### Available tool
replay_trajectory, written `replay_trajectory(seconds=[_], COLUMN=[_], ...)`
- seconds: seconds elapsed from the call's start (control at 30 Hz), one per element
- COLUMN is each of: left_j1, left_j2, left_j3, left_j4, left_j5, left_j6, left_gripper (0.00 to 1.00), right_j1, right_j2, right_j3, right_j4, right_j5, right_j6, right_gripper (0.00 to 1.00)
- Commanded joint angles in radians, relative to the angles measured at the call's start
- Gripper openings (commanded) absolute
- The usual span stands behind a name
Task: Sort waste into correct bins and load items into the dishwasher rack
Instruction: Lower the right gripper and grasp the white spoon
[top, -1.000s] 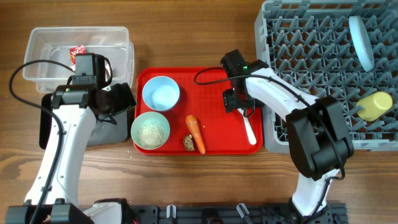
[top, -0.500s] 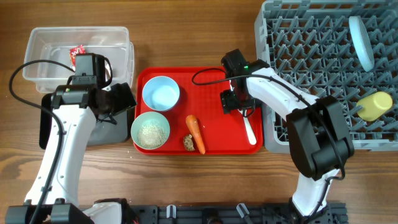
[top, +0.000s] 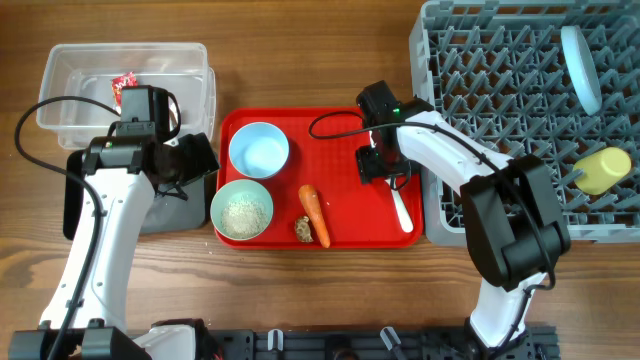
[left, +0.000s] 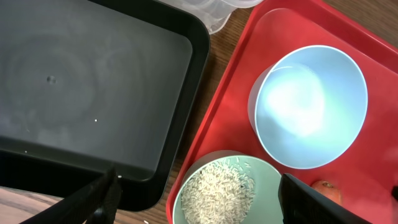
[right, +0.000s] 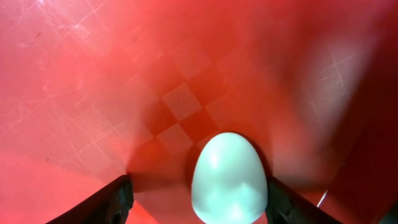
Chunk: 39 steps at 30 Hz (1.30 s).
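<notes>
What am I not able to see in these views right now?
Overhead: spoon bowl end hidden under the right gripper.
Right wrist: spoon handle cut off by the bottom edge.
Overhead: black tray mostly covered by the left arm.
Left wrist: carrot cut off by the bottom edge.

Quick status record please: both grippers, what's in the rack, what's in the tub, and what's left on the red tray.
left gripper: open, above black tray edge, beside red tray
right gripper: open, fingers either side of white spoon
dishwasher rack: blue plate, yellow cup
clear tub: snack wrapper
red tray: blue bowl, mint bowl holding rice, carrot, brown lump, white spoon
</notes>
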Motion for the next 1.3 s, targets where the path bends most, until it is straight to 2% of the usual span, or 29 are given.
replay_trajectory(seconds=[0.0, 0.1, 0.5, 1.07, 1.27], left_j1=[-0.005, -0.005, -0.005, -0.005, -0.005], left_j2=[0.002, 0.002, 0.002, 0.002, 0.002], left_j3=[0.002, 0.002, 0.002, 0.002, 0.002], left_j4=[-0.001, -0.001, -0.001, 0.000, 0.000], left_j5=[0.008, 0.008, 0.008, 0.008, 0.008], left_j6=[-0.009, -0.009, -0.009, -0.009, -0.009], left_gripper=[0.83, 0.83, 0.83, 0.83, 0.83], right_j1=[-0.002, -0.002, -0.002, -0.002, -0.002], right_j2=[0.027, 0.027, 0.027, 0.021, -0.058], right_j3=[-0.035, -0.035, -0.035, -0.012, 0.018], right_j4=[0.016, 0.015, 0.013, -0.015, -0.036], right_j5=[-0.019, -0.019, 0.000, -0.012, -0.013], right_j6=[-0.005, -0.005, -0.006, -0.005, -0.005], right_gripper=[0.62, 0.56, 0.40, 0.30, 0.30])
